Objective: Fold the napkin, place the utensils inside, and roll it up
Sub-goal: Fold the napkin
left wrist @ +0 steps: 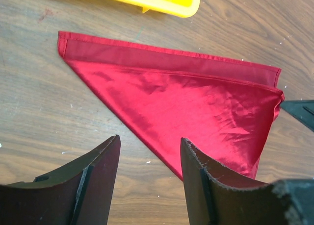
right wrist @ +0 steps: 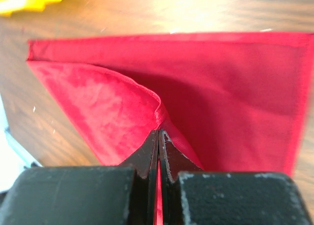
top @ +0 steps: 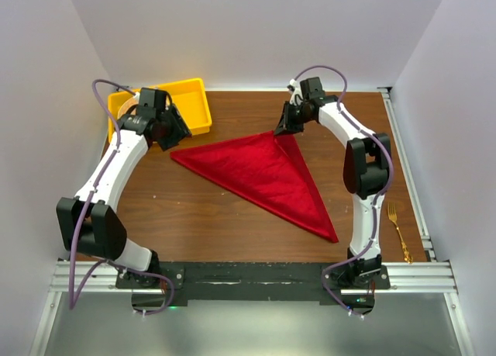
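Diagonally, the triangular napkin's long edge runs from just beside the yellow bin; right gripper pinches its far corner (left gripper open, empty).

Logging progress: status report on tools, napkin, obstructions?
Left tool open, empty. Right tool shut on far corner of folded triangular bright red cloth napkin. Slender gold metal fork apart, at right edge of wooden table; nothing blocking.

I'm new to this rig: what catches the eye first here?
The bright red napkin, folded into a triangle on the wooden table, stands out first. The right tool is shut on its far corner; the left tool hangs open near its left tip, by the yellow bin. A gold fork lies near the right edge.
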Available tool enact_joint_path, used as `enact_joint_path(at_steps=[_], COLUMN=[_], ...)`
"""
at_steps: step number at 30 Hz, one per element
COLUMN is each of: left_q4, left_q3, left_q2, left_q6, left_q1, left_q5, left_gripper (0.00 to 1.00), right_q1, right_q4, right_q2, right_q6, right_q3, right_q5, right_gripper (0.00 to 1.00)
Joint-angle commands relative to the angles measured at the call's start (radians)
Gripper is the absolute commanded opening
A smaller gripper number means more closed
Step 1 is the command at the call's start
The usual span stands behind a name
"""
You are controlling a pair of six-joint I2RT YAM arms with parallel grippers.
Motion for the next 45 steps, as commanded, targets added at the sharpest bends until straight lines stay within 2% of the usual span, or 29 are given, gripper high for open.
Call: enact_joint_path(at_steps=[1, 31, 45], left_q4=[0.012, -0.014, -0.012], left_q3=[0.058, 0.149, 0.152], left_q2=[0.021, 0.110, 0.147], left_q6=[0.034, 0.049, 0.045], left_q1=[0.008, 0.008, 0.008], left_q5=[0.018, 0.018, 0.048], left_gripper=[0.57, 0.56, 0.56], right_q1=[-0.024, -0.104, -0.110], right_q4=[0.067, 0.097, 0.130], right_q2=[0.015, 0.121, 0.086], right_q6=[0.056, 0.087, 0.096], right_q3=[0.055, 0.115, 0.029], right_q5=[0.033, 0.043, 0.054], right_gripper=[0.00, 0.00, 0.00])
